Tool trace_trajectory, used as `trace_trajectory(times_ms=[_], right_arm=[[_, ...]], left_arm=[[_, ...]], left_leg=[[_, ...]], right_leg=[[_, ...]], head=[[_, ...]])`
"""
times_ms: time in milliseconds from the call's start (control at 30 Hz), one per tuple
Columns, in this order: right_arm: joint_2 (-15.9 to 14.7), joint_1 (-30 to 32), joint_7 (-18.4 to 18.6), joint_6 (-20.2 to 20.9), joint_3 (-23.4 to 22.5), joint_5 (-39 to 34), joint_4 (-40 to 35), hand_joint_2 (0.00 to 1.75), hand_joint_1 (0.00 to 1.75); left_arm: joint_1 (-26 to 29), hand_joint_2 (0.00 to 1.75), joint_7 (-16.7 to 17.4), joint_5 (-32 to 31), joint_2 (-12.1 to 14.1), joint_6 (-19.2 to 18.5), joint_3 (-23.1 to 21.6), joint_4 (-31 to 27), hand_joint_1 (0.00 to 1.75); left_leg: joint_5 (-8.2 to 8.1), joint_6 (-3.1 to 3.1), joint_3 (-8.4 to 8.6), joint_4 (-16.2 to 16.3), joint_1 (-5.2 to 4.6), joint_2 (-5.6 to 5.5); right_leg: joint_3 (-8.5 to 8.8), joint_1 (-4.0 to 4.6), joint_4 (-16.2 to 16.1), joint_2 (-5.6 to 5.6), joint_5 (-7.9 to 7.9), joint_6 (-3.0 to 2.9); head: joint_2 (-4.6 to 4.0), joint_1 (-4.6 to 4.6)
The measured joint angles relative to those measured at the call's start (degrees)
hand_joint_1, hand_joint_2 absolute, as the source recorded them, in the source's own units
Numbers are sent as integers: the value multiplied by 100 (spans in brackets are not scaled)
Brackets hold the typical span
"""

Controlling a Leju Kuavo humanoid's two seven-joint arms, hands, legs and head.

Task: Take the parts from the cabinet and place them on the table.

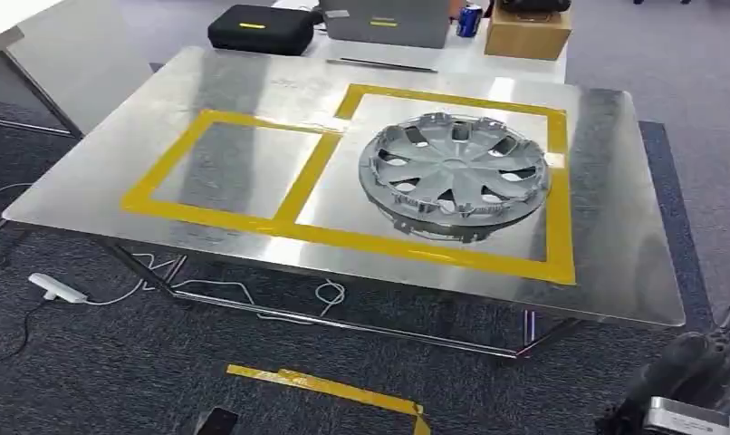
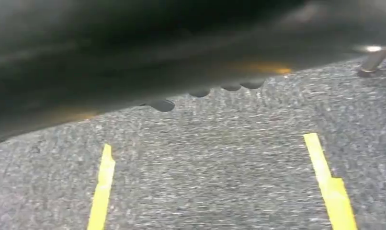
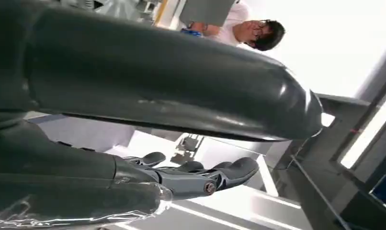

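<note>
A silver wheel cover [image 1: 456, 172] lies flat on the metal table [image 1: 253, 82], inside the right one of two yellow tape rectangles. The left rectangle [image 1: 235, 168] holds nothing. My right hand [image 1: 687, 390] hangs low beside the table's near right corner. In its wrist view the right hand [image 3: 85, 163] has its thumb [image 3: 181, 86] and fingers [image 3: 205, 175] apart with nothing between them. My left hand [image 2: 133, 57] is a dark blur over the carpet, its fingertips [image 2: 162, 105] poking out in a row, nothing in them.
Behind the metal table a white table carries a black case [image 1: 260, 29], a grey laptop [image 1: 398, 23], a blue can [image 1: 469, 20] and a cardboard box [image 1: 527, 32]. A power strip [image 1: 58, 288], cables and yellow tape [image 1: 325, 388] lie on the carpet. A person [image 3: 248, 31] stands nearby.
</note>
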Motion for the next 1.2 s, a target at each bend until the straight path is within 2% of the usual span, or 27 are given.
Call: trace_trajectory(times_ms=[33, 67, 133, 167, 200, 233, 267, 300, 333, 367, 433, 500, 533, 567, 633, 700, 733, 800, 833, 867, 933, 1000, 1033, 1067, 1100, 1167, 1200], right_arm=[[15, 14, -13, 0, -17, -4, -2, 0, 0], [35, 48, -28, 0, -35, -7, -7, 0, 0], [74, 116, -72, 0, -87, -17, -7, 0, 0], [101, 147, -85, 0, -96, -22, -7, 0, 0], [120, 161, -103, 0, -103, -22, -7, 0, 0], [138, 177, -118, 0, -120, -20, -7, 0, 0], [171, 192, -122, 0, -127, -17, -4, 0, 0], [192, 219, -127, 0, -129, -13, -4, 0, 0], [203, 237, -127, 0, -129, -7, -2, 0, 0], [210, 250, -127, 0, -131, -4, -2, 0, 0], [234, 281, -127, 0, -133, 0, 2, 0, 0], [236, 286, -127, 0, -137, 2, 2, 0, 0], [236, 291, -129, 0, -142, 4, -2, 0, 0], [236, 288, -129, 0, -146, 9, -2, 0, 0], [243, 295, -135, 0, -146, 13, -2, 0, 0], [251, 303, -144, -2, -153, 46, -2, 0, 0], [251, 320, -146, 0, -164, 59, -2, 0, 0], [269, 345, -146, 0, -170, 107, 2, 0, 0], [273, 364, -146, -2, -173, 135, 2, 0, 0], [282, 394, -144, 0, -175, 153, 4, 0, 0], [286, 431, -142, -2, -175, 162, 18, 0, 0], [310, 444, -120, -2, -175, 162, 26, 0, 0], [319, 451, -105, 0, -175, 160, 26, 0, 0], [330, 453, -79, -2, -173, 157, 28, 0, 0], [332, 462, -59, -2, -173, 153, 35, 0, 0], [347, 524, -37, -2, -173, 147, 63, 0, 0], [354, 538, -30, 0, -173, 149, 76, 0, 0]], left_arm=[[3, 0, -7, 0, -11, 2, 2, 0, 0], [2, 0, -9, 0, -11, 13, 4, 0, 0], [10, 0, -11, 0, -18, 13, 7, 0, 0], [24, 0, -13, 2, -24, 13, 9, 0, 0], [29, 0, -13, 2, -22, 15, 11, 2, 0], [44, 0, -15, 2, -22, 15, 11, 2, 0], [50, 0, -17, 4, -22, 17, 11, 2, 0], [53, 0, -17, 4, -22, 17, 13, 2, 0], [54, 0, -20, 4, -22, 17, 15, 2, 0], [56, 0, -20, 4, -22, 17, 20, 2, 0], [57, 0, -20, 4, -20, 17, 28, 2, 0], [52, 0, -22, 4, -15, 20, 33, 2, 0], [43, 0, -22, 4, -24, 20, 33, 2, 0], [34, 0, -24, 4, -24, 20, 33, 2, 0], [36, 0, -24, 4, -20, 20, 35, 2, 0], [47, 0, -24, 15, -22, 22, 39, 4, 0], [40, 0, -26, 24, -22, 24, 46, 4, 0], [36, 0, -28, 24, -28, 31, 55, 4, 0], [35, 0, -28, 26, -28, 31, 59, 4, 0], [35, 0, -31, 31, -28, 33, 74, 4, 0], [36, 0, -35, 42, -28, 35, 103, 4, 0], [34, 0, -41, 48, -30, 37, 109, 4, 0], [33, 0, -44, 55, -35, 39, 111, 4, 0], [43, 0, -59, 63, -44, 50, 122, 4, 0], [48, 0, -63, 70, -52, 55, 133, 4, 0], [58, 0, -76, 92, -63, 55, 144, 4, 0], [68, 0, -79, 96, -61, 55, 153, 11, 0]], left_leg=[[23, -30, -38, 7, -26, 2], [80, -64, -54, 14, -20, 12], [162, -122, -88, -5, 14, 14], [207, -158, -105, -7, 4, 8], [79, -185, -165, 27, 19, -15], [-187, -226, -232, 193, 19, -27], [-504, -251, -333, 557, 41, -32], [-799, -276, -476, 1043, 66, -33], [-998, -307, -582, 1483, 87, -33], [-1027, -337, -596, 1726, 110, -33], [-726, -394, -295, 1447, 163, -32], [-389, -447, 315, 530, 219, -32], [-455, -467, 550, 161, 226, -46], [-477, -405, 569, 49, 191, -77], [-482, -354, 515, 74, 171, -80], [-383, -199, 440, 37, 191, -55], [-326, -113, 368, 41, 171, -44], [-218, -41, 237, 43, 129, -31], [-160, -26, 166, 47, 105, -26], [-100, -12, 86, 52, 76, -21], [28, -1, -72, 55, 17, -19], [156, -2, -215, 54, -30, -30], [213, -5, -246, 58, -27, -34], [257, -42, -278, 59, -59, -43], [336, -64, -285, 44, -37, -32], [473, -142, -315, -5, 20, -30], [504, -180, -351, -12, 12, -36]], right_leg=[[338, 39, -432, -5, -96, -42], [425, 34, -640, -8, -134, -51], [388, 75, -645, 3, -104, -65], [339, 65, -739, -1, -43, -109], [349, 16, -798, -40, 37, -133], [299, 14, -811, -21, 77, -172], [243, 12, -786, -32, 129, -223], [186, 12, -783, -40, 164, -229], [123, 12, -776, -48, 202, -222], [62, 5, -745, -53, 232, -213], [-68, -27, -667, -58, 270, -173], [-192, -70, -542, -45, 292, -126], [-267, -54, -484, -40, 295, -82], [-330, -41, -421, -34, 323, -38], [-353, -58, -418, -35, 396, 46], [-412, -88, -404, -31, 395, 113], [-519, -87, -254, -27, 118, 127], [-720, -84, 548, -17, -546, 134], [-815, -77, 965, -15, -766, 137], [-844, -73, 1262, -15, -838, 126], [-595, -60, 1174, -14, -509, 64], [37, -13, 332, -10, -156, -66], [429, 35, -206, -5, -221, -144], [797, 72, -730, -19, -387, -179], [779, 79, -792, -13, -385, -128], [654, 147, -794, -11, -274, -160], [604, 104, -859, -23, -153, -209]], head=[[0, -2], [0, -18], [0, -9], [0, -7], [0, 7], [0, -15], [0, -33], [0, -46], [0, -44], [0, -48], [0, -48], [0, -55], [0, -74], [0, -70], [0, -74], [0, -85], [0, -68], [0, -41], [0, -48], [0, -37], [0, -37], [0, -43], [0, -44], [0, -39], [0, -72], [0, -28], [0, -17]])
